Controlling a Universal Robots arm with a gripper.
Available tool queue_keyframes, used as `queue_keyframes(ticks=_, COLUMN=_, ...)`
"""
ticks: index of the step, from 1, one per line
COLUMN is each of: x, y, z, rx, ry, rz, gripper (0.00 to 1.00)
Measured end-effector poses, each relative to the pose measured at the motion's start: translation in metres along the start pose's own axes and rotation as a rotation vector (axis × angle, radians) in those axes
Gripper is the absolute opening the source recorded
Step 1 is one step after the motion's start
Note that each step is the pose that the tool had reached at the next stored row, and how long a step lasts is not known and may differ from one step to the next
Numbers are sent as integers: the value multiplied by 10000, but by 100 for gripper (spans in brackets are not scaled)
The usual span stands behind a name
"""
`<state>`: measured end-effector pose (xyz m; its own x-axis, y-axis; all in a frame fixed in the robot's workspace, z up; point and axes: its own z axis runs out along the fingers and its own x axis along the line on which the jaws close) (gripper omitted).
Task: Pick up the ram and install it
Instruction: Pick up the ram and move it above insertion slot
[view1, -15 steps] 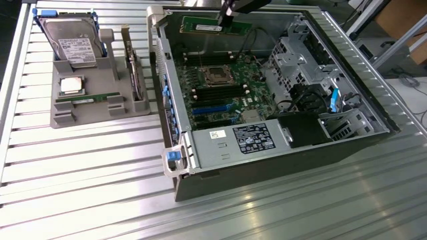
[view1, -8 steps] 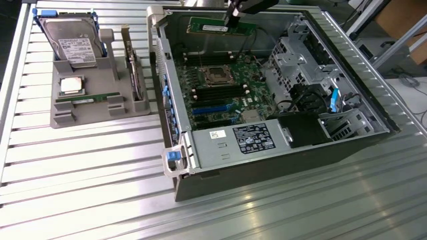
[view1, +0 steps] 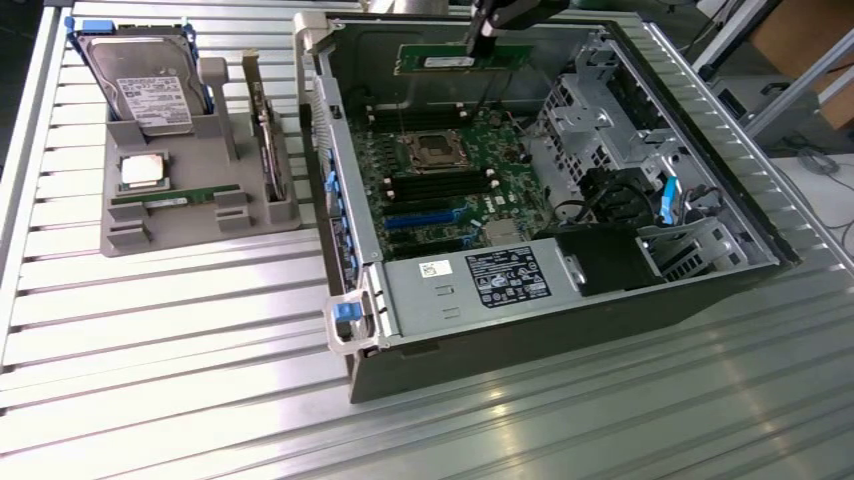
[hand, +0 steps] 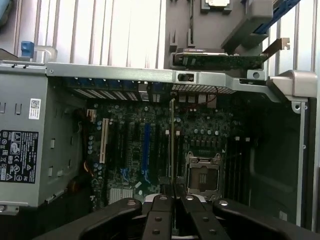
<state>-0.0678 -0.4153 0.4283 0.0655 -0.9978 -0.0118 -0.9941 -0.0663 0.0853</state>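
Observation:
The ram (view1: 458, 58) is a long green board with a white label. It hangs level above the far end of the open computer case (view1: 350, 180), over the motherboard (view1: 447, 200). My gripper (view1: 481, 42) comes down from above and is shut on the ram's upper edge. In the wrist view the ram (hand: 172, 145) appears edge-on as a thin strip running out from between my gripper (hand: 172, 194) fingers, above the board's black slots (hand: 162, 150) and beside the processor socket (hand: 203, 172).
A grey holder tray (view1: 174, 225) at the exterior view's left carries a hard drive (view1: 147, 85), a square silver processor chip (view1: 144, 172) and another green stick (view1: 171, 201). Inside the case are the power supply (view1: 467, 285) and drive cages (view1: 594, 110).

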Motion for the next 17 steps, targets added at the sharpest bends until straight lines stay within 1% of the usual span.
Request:
queue_keyframes(ticks=1, x=0, y=0, z=2, rx=185, ry=13, rz=-1, gripper=12)
queue_keyframes(ticks=2, x=0, y=0, z=3, rx=322, ry=21, rz=-2, gripper=12)
queue_keyframes(ticks=3, x=0, y=0, z=4, rx=371, ry=23, rz=-3, gripper=12)
queue_keyframes(ticks=8, x=0, y=-1, z=4, rx=372, ry=24, rz=-3, gripper=12)
queue_keyframes(ticks=10, x=4, y=-53, z=-1, rx=372, ry=30, rz=-2, gripper=12)
queue_keyframes(ticks=17, x=9, y=-128, z=-7, rx=370, ry=53, rz=-1, gripper=12)
